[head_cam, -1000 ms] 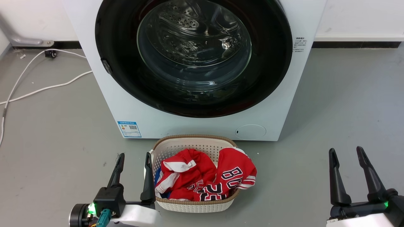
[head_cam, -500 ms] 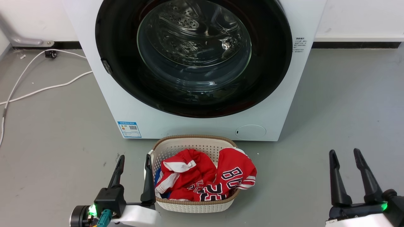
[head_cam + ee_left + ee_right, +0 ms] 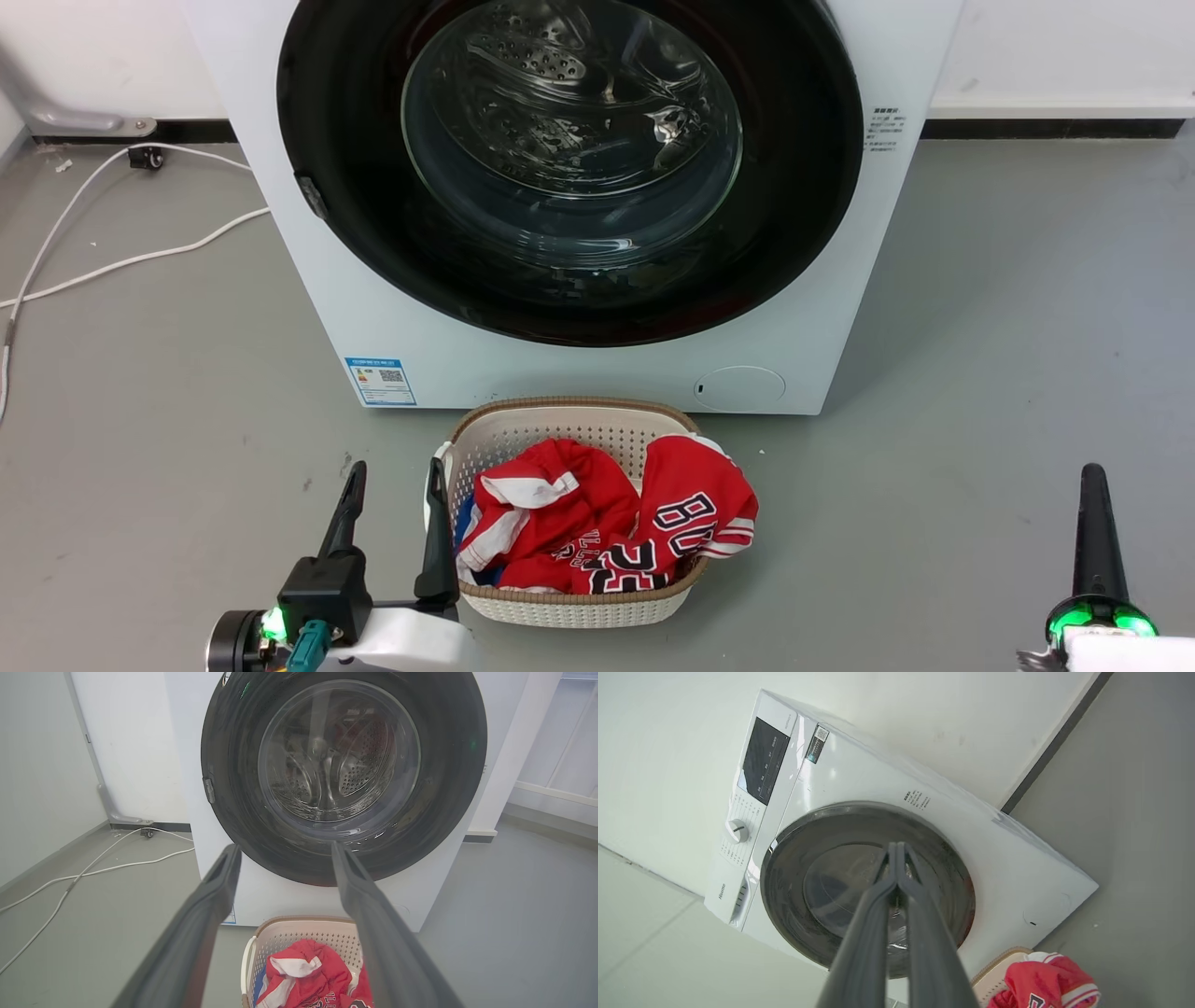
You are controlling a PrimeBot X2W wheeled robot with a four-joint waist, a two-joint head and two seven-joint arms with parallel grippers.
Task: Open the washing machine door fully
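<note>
Since the earlier frames, the right claw (image 3: pixel 1092 471) has turned on its wrist and closed. Where two dark fingers stood apart at the near right, one narrow dark spike now rises, and the right wrist view shows the two fingers pressed together at the tips, pinching nothing. The left claw (image 3: pixel 397 467) has not shifted. It sits at the near left with its fingers spread and empty, the right finger just beside the rim of the cream perforated plastic laundry basket (image 3: pixel 569 406).

That basket stands on the grey floor (image 3: pixel 980 327) between the claws and holds a crumpled red jersey with white lettering (image 3: pixel 607 523).

Just beyond it is the big white boxy front-loading washing machine (image 3: pixel 579 373), with a small blue sticker (image 3: pixel 381 381) low on its left and a round flap (image 3: pixel 739 387) low on its right.

Further back, the large round glossy black washing machine door with its bulging clear glass centre (image 3: pixel 794 187) lies flush against the front, nearly as wide as the cabinet. A small grey tab (image 3: pixel 313 196) sits on its left edge, and the perforated steel drum shows through the glass.

A white cable (image 3: pixel 140 257) trails across the far left floor.

Judging from this, the task has hardly begun. The door looks fully shut, both claws are well apart from it, and reaching, unlatching and swinging it wide all remain to be done.
</note>
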